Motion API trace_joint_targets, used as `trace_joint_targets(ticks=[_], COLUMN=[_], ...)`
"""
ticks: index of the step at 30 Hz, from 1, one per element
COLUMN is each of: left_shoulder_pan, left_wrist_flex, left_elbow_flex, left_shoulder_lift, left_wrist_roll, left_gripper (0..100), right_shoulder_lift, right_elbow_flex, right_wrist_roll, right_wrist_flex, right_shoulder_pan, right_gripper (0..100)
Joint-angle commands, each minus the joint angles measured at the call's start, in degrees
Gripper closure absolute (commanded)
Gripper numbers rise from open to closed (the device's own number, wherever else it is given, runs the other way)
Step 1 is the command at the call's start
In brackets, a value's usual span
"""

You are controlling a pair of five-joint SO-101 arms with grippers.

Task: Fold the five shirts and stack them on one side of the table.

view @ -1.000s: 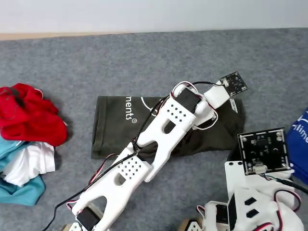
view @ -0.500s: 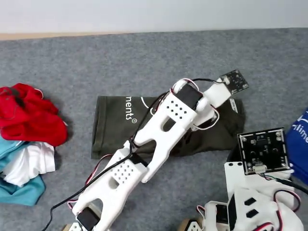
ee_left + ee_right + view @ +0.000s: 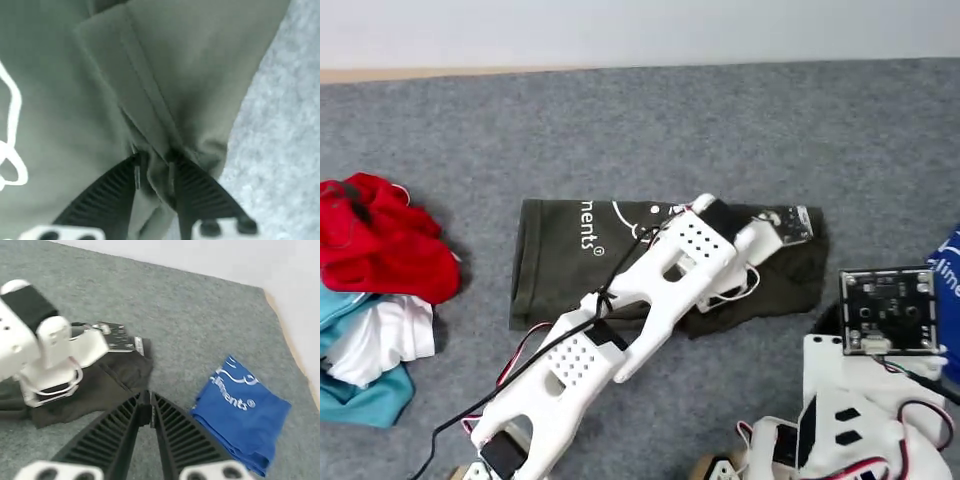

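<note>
A dark green shirt (image 3: 570, 270) lies folded into a long band at the middle of the grey table. My left arm (image 3: 650, 290) stretches across it to its right end. There my left gripper (image 3: 155, 167) is shut on a raised fold of the green shirt (image 3: 150, 85), close to the cloth's edge. My right gripper (image 3: 150, 407) hovers shut and empty over the table, near the front right. A folded blue shirt (image 3: 240, 412) lies just to its right, at the table's right edge (image 3: 948, 290).
A crumpled red shirt (image 3: 380, 245) sits at the left edge, with a white shirt (image 3: 380, 340) and a teal shirt (image 3: 360, 395) bunched below it. The right arm's wrist (image 3: 860, 420) fills the front right corner. Bare grey table (image 3: 720, 120) stretches behind the green shirt.
My left wrist has dropped lower and toward the front over the green shirt's right end. The right arm has shifted slightly to the right.
</note>
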Motion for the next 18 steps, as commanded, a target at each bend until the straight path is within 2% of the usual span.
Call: trace_joint_targets(ticks=[1, 5, 11, 18], left_shoulder_pan=[-2.29, -3.87, -3.69, -3.87], left_wrist_flex=[-1.67, -2.73, 1.76, 1.93], left_elbow_flex=[1.63, 0.92, -8.22, -12.44], left_shoulder_lift=[-3.69, -4.40, -4.31, -4.40], left_wrist_roll=[-2.20, -2.29, -2.29, -2.29], left_gripper=[91, 91, 91, 91], right_shoulder_lift=[-0.04, -0.13, -0.13, -0.13], right_elbow_flex=[0.00, -0.18, -0.18, -0.18], right_wrist_roll=[2.11, 2.20, 2.20, 2.20], right_wrist_flex=[2.33, 2.86, 2.77, 2.86], right_shoulder_pan=[2.15, 2.24, 2.24, 2.24], right_gripper=[98.8, 98.8, 98.8, 98.8])
